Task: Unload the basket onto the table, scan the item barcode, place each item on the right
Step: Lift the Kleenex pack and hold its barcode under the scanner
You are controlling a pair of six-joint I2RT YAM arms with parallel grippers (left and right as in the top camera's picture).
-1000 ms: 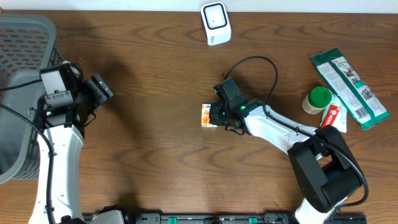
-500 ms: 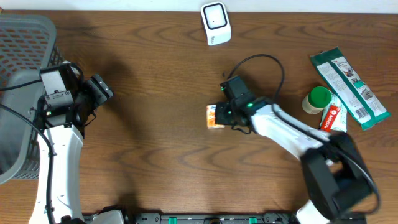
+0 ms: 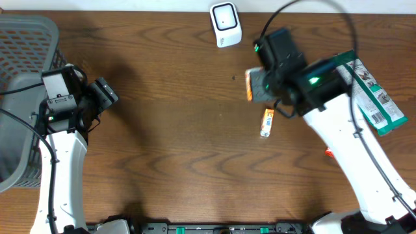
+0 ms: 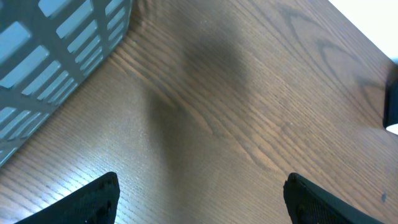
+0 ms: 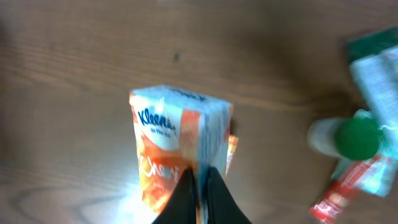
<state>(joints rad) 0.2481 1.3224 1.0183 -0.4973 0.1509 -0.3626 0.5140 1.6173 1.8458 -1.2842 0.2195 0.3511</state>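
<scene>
Kleenex pack (image 5: 174, 140) hangs pinched in right gripper (image 5: 199, 180).

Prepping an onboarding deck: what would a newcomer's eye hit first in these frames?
The orange-and-white Kleenex pack, pinched in the right end effector, fills the right wrist view. Overhead, it is held near the white scanner at the top of the frame, and a small orange packet lies on the table close by.

I'm seeing the orange-and-white Kleenex tissue pack (image 5: 174, 137) hanging on edge above the table (image 3: 162, 130), while the white scanner (image 3: 225, 24) is lying flat by the far edge, apart from it.
</scene>
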